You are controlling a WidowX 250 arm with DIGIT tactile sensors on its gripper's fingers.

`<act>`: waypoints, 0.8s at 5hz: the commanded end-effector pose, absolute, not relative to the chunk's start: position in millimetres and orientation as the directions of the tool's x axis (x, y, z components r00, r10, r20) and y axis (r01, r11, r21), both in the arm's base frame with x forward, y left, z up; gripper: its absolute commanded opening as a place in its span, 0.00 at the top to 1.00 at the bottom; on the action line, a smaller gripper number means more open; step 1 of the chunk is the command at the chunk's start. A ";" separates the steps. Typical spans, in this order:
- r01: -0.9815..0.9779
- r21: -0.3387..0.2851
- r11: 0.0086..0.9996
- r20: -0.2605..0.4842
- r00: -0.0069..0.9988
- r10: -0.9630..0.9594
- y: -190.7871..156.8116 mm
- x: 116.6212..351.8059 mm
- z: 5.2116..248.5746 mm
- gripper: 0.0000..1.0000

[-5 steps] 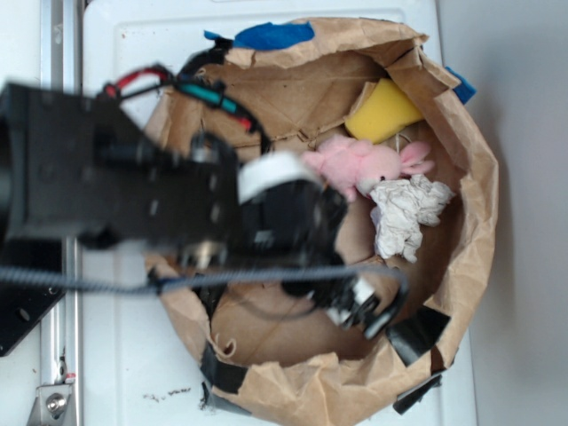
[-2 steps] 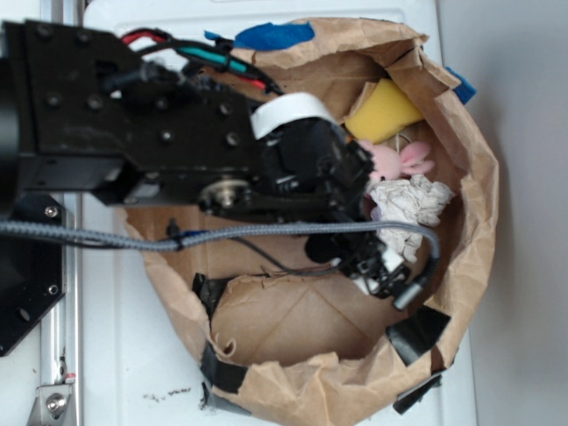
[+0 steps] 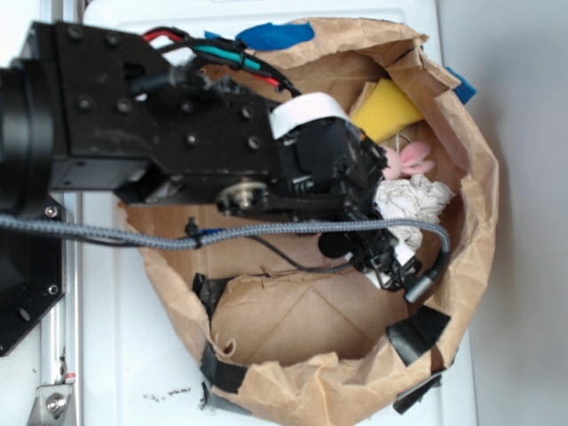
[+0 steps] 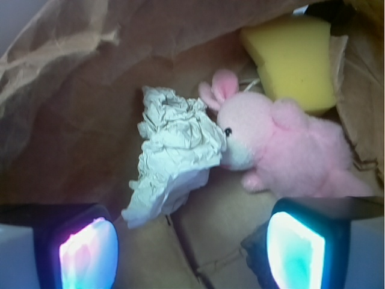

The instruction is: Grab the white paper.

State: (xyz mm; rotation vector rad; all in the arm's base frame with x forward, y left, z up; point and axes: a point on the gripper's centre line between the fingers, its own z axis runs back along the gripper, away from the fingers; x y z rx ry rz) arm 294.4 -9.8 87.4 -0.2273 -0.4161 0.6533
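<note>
The white paper (image 4: 174, 150) is a crumpled off-white wad on the floor of a brown paper bag (image 3: 470, 177). It touches the nose of a pink plush bunny (image 4: 289, 147). In the wrist view my gripper (image 4: 191, 253) is open, and its glowing pads (image 4: 87, 253) hold nothing. The wad's lower tip lies just ahead of the left pad. From the exterior view the white paper (image 3: 415, 200) shows just past my gripper (image 3: 397, 269), whose arm hides most of the bunny (image 3: 406, 160).
A yellow sponge wedge (image 3: 389, 108) leans on the bag's far wall behind the bunny. The bag's rolled rim carries blue tape (image 3: 275, 35) and black tape (image 3: 415, 333). A metal rail (image 3: 60, 337) runs down the left of the white table.
My arm has swung right and further into the bag, bringing the gripper up to the white paper. It now covers most of the bunny. The paper, bunny and sponge have not moved.
</note>
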 end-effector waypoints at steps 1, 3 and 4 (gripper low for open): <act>-0.506 -0.348 0.789 0.345 0.713 0.610 -16.4 294.4 93.7 0.00; -0.515 -0.357 0.779 0.346 0.702 0.622 -11.3 294.9 93.6 0.00; -0.522 -0.348 0.779 0.362 0.691 0.625 -6.0 297.2 93.8 0.00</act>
